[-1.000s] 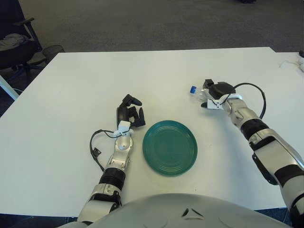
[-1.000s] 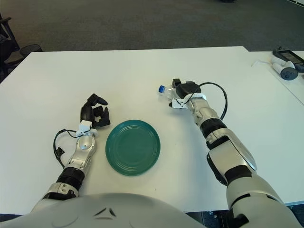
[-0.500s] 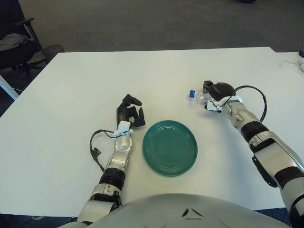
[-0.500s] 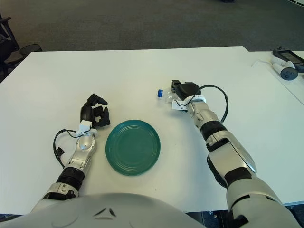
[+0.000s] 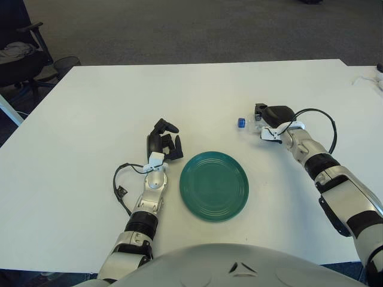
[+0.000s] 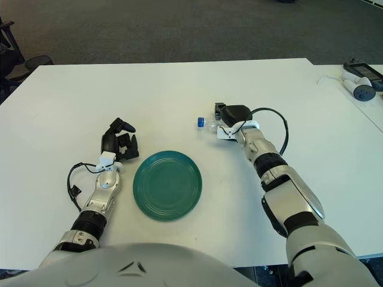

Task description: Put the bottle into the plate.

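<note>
Nearest to me, the green plate [image 5: 214, 186] lies flat on the white table [image 5: 84, 119], and I take it as my landmark. Nothing lies on it.

Just left of the plate, my left hand [image 5: 163, 142] rests on the table, close beside the plate's far-left rim but not touching it. Its dark fingers [image 5: 169, 127] are curled in on themselves and hold nothing. A black cable [image 5: 119, 185] loops on the table left of that forearm, well left of the plate.

Beyond the plate and to its right, my right hand [image 5: 271, 117] is out over the table, apart from the plate's rim. It is closed around the small clear bottle [image 5: 249, 123], which lies roughly on its side with its blue cap [image 5: 240, 122] pointing left, away from my palm. The cap sticks out clear of my fingers; the bottle's body is mostly hidden under my hand, so I cannot tell whether it touches the table. The bottle sits past the plate's far-right edge, with a bare strip of table between them. A black cable [image 5: 323, 119] arcs from my right wrist, further right of the plate.

Far beyond the plate to the left, off the table, stands a dark office chair [image 5: 21, 51] on the grey carpet [image 5: 197, 30].
</note>
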You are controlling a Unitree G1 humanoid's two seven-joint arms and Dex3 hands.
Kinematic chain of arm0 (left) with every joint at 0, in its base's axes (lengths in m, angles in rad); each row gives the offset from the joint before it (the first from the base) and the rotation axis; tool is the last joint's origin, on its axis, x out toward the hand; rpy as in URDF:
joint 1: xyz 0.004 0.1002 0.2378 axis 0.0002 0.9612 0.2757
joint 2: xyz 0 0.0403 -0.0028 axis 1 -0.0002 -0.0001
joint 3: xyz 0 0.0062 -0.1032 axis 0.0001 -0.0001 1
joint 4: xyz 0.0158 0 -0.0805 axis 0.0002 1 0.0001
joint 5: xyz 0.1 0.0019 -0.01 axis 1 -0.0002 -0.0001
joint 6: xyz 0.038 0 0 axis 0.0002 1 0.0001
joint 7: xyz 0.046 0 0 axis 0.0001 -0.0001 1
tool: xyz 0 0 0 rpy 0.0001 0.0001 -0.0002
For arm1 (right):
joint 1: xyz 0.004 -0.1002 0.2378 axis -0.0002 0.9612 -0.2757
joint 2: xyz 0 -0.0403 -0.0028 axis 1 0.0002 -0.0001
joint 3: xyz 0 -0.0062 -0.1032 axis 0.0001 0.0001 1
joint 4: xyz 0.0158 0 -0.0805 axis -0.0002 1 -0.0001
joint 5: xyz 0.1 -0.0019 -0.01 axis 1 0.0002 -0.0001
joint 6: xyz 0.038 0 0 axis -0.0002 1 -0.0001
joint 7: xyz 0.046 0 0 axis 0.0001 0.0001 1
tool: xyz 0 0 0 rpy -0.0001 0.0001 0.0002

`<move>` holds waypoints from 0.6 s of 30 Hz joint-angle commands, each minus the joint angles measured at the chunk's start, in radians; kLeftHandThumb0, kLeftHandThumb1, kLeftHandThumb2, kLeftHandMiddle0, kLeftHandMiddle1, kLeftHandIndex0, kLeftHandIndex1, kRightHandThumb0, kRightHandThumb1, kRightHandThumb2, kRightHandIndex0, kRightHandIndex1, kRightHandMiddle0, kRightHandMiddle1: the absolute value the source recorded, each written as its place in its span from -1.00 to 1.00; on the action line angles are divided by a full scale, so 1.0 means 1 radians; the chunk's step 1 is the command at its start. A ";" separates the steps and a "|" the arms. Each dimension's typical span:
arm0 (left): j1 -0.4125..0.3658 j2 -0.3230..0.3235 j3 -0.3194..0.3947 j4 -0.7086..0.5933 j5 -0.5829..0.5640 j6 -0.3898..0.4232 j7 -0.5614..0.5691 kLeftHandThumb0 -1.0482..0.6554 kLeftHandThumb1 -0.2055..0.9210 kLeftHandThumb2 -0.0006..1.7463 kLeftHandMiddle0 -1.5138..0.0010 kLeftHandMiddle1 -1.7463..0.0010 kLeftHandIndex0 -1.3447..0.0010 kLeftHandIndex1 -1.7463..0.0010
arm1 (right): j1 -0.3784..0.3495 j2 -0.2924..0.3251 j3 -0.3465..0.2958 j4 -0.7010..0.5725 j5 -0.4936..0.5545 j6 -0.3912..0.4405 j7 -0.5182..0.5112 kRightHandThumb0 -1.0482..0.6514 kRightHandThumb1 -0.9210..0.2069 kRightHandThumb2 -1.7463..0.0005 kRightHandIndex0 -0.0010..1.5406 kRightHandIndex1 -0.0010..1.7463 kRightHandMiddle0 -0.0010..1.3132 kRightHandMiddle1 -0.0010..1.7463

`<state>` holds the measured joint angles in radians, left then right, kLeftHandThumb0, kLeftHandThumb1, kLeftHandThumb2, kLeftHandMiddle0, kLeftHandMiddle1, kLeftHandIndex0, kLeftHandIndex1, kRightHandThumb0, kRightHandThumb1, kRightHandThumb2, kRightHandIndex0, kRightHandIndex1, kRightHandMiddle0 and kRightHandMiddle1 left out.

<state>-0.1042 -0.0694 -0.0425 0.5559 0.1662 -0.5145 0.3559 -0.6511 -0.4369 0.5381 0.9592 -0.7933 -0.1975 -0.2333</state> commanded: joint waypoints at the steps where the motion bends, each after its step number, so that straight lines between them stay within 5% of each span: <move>1: 0.154 -0.009 -0.010 0.111 0.020 0.019 0.013 -0.39 -0.34 0.72 -0.66 -1.00 -0.09 -1.00 | 0.177 0.046 0.041 0.058 0.026 -0.020 0.087 0.24 0.77 -0.88 0.33 0.57 0.09 1.00; 18: 0.146 -0.008 -0.010 0.126 0.015 0.002 0.006 -0.39 -0.34 0.72 -0.67 -1.00 -0.09 -1.00 | 0.184 0.015 -0.053 -0.079 0.114 -0.035 0.065 0.24 0.78 -0.99 0.21 0.89 0.06 1.00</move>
<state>-0.1040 -0.0697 -0.0426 0.5571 0.1670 -0.5161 0.3588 -0.5915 -0.4449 0.4733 0.8762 -0.7162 -0.2160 -0.2322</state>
